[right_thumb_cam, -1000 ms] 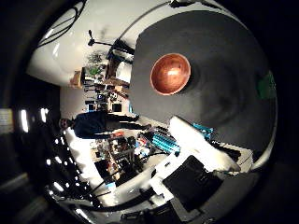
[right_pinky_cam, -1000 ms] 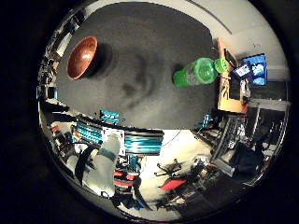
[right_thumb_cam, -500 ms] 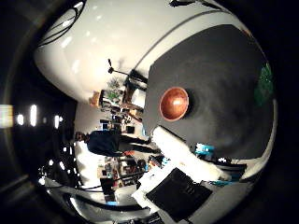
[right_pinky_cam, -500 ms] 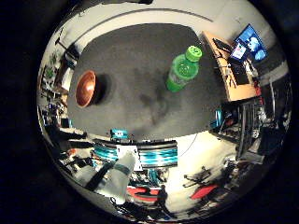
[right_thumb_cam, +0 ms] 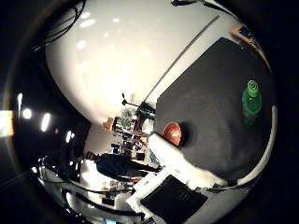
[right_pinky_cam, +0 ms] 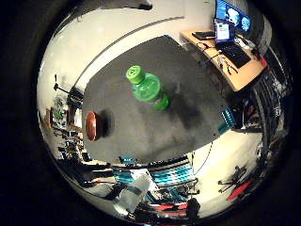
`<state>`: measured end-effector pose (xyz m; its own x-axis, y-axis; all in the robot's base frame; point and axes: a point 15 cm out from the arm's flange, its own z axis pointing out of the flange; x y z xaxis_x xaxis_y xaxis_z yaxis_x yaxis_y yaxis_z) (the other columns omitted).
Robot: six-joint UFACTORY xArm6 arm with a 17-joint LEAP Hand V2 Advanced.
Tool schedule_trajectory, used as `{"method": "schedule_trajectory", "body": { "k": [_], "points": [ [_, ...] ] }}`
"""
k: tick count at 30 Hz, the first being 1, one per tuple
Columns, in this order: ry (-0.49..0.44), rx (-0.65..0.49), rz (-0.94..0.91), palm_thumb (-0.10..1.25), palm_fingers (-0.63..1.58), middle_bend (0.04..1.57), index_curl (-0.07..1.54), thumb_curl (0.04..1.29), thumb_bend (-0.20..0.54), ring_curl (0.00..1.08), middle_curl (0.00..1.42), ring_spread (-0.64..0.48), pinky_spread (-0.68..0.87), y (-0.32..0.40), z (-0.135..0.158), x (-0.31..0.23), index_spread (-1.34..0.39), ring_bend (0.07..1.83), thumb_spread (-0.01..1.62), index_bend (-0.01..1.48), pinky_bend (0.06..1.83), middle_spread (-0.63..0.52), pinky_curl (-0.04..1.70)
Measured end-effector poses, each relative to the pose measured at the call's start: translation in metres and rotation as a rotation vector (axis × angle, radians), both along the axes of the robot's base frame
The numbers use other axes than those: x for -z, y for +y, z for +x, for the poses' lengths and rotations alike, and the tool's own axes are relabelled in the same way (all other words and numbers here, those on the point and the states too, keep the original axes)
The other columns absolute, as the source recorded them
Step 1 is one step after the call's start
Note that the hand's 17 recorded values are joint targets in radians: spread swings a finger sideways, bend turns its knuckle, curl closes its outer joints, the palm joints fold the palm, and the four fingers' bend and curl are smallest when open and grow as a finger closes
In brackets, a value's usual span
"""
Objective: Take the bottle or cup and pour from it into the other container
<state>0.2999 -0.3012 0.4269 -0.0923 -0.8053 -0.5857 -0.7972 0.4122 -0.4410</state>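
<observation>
A green plastic bottle (right_pinky_cam: 148,88) with a green cap stands upright on the dark rectangular table (right_pinky_cam: 188,71). It also shows in the thumb side view (right_thumb_cam: 250,101). A reddish-brown wooden bowl (right_pinky_cam: 92,123) sits on the same table near its edge, well away from the bottle, and also shows in the thumb side view (right_thumb_cam: 174,133). My right hand (right_thumb_cam: 187,168) shows as white and black parts at the view's edge. A straight white finger (right_thumb_cam: 192,157) reaches over the table's edge. The hand is high above the table and away from both things.
A wooden desk (right_pinky_cam: 230,52) with monitors stands beyond the table on the bottle's side. Cluttered shelves and furniture (right_thumb_cam: 121,126) lie past the table's edge beyond the bowl. A pale floor (right_thumb_cam: 121,65) surrounds the table.
The whole picture has swung and the table looks smaller, so the camera has moved up and turned. The bottle and bowl stand where they were on the table.
</observation>
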Motion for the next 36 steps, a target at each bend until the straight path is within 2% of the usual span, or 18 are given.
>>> {"method": "schedule_trajectory", "body": {
  "k": [3, 7, 15, 36],
  "points": [
    [-0.004, 0.010, 0.031, 0.46, 0.15, 0.23, 0.26, 0.30, -0.028, 0.26, 0.34, 0.20, 0.45, -0.016, -0.004, 0.017, -0.23, 0.37, 1.00, 0.14, 0.79, 0.11, 0.01],
    [-0.064, -0.006, 0.081, 0.47, 0.10, 0.24, 0.25, 0.30, -0.025, 0.26, 0.34, 0.20, 0.45, -0.029, 0.004, 0.037, -0.22, 0.39, 1.00, 0.14, 0.83, 0.14, 0.02],
    [-0.120, 0.021, 0.187, 0.49, 0.05, 0.25, 0.25, 0.31, -0.029, 0.26, 0.33, 0.20, 0.45, -0.064, 0.009, 0.080, -0.21, 0.42, 0.98, 0.15, 0.85, 0.16, 0.02],
    [-0.103, 0.014, 0.352, 0.48, 0.04, 0.24, 0.27, 0.31, -0.029, 0.25, 0.33, 0.20, 0.45, -0.076, 0.007, 0.176, -0.21, 0.41, 0.95, 0.16, 0.85, 0.17, 0.02]
  ]
}}
